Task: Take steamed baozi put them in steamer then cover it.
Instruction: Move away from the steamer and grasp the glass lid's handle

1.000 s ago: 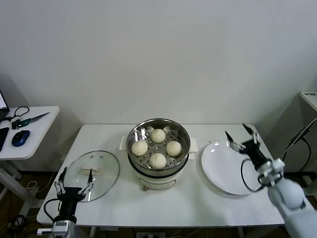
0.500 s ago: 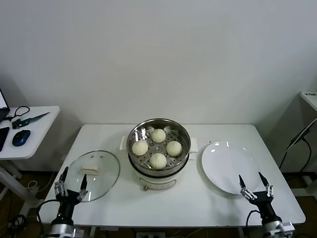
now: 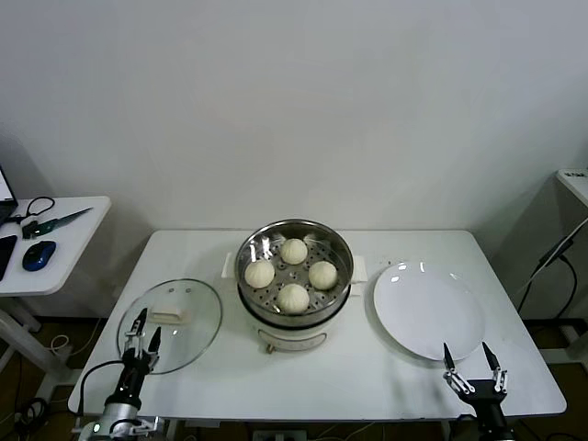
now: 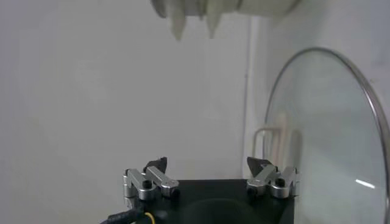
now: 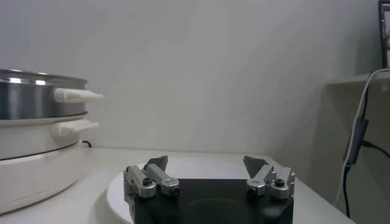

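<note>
Table [image 3: 230, 367]: I see it carrying the steamer, a plate and a glass lid.
Steamer [image 3: 294, 317]: centre of the table, uncovered; four buns [image 3: 293, 298] sit on its perforated floor.
Plate [image 3: 427, 310]: to the steamer's right, bare.
Glass lid [image 3: 184, 312]: flat on the table, left of the steamer.
Left gripper [image 3: 141, 342]: at the lid's near edge, jaws spread, gripping nothing.
Right gripper [image 3: 468, 366]: near the plate's front edge, jaws spread, gripping nothing.

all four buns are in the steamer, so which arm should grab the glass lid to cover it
Left. The left gripper, open, sits at the near edge of the round clear glass lid; the right gripper is by the flat white plate, across the stainless-steel steamer.
</note>
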